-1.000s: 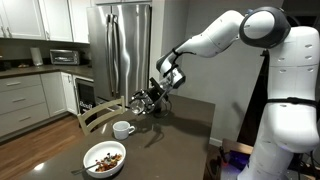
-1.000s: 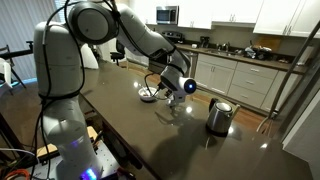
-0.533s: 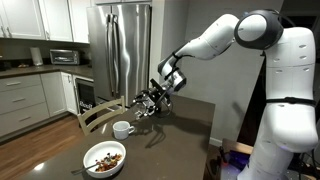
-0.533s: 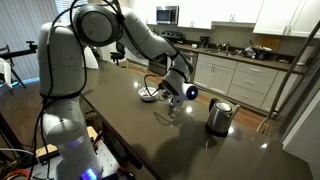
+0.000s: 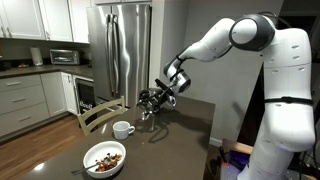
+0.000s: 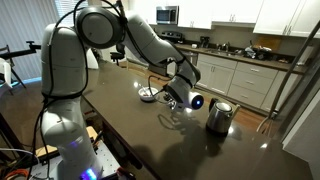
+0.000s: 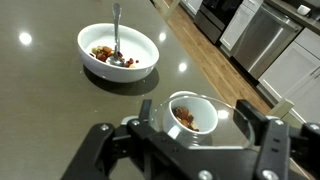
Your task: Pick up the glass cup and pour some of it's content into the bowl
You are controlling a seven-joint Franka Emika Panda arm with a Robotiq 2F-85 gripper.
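Nearest in an exterior view, the bowl [image 5: 105, 157] sits on the dark table [image 5: 185, 130], with brown bits and a spoon [image 7: 116, 30] inside. Beyond it stands a white mug [image 5: 122, 128]. Just past the mug, the gripper [image 5: 146, 103] clasps the glass cup [image 5: 149, 100] above the table. Farthest back is a steel fridge [image 5: 120, 45].

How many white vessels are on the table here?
2. The bowl sits near the table edge with a spoon in it; the mug stands beyond it, nearer the claw. The arm may hide others.

Glossy white rounded arm [image 5: 215, 45] segments, black gripper [image 5: 149, 101]
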